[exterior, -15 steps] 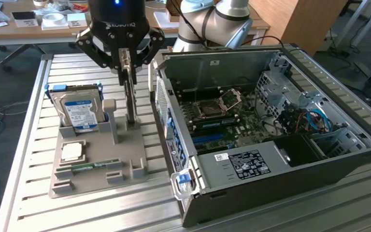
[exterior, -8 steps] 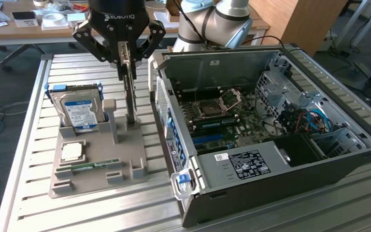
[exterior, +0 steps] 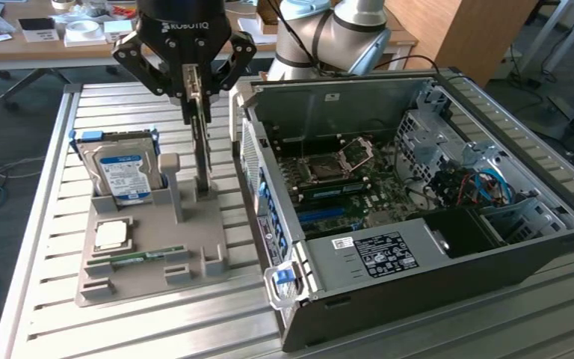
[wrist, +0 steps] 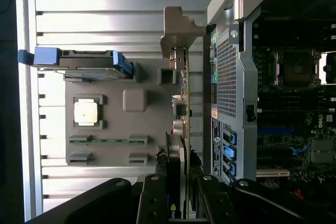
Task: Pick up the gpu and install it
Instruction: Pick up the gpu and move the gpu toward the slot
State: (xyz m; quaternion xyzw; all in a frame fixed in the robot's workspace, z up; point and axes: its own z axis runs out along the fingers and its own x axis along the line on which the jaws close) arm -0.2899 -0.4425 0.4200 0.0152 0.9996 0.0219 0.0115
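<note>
— gpu (exterior: 202,149) in the exterior view: where is it?
— It stands upright and edge-on at the grey holder's (exterior: 137,280) edge nearest the open computer case (exterior: 397,299). The gripper (exterior: 195,93) pinches its top edge, jaws narrow.
— Is it lifted clear of the holder?
— Cannot tell.
— And the wrist view?
— It looks down along the card. The fingers (wrist: 157,203) sit on either side, and the silver bracket (wrist: 176,30) reads plainly at the far end. The hard drive (wrist: 79,61) stands at the holder's opposite edge.

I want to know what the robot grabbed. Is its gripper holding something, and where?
Yes. The gripper pinches the graphics card by its top edge. The card stands upright on the grey tray.
</note>
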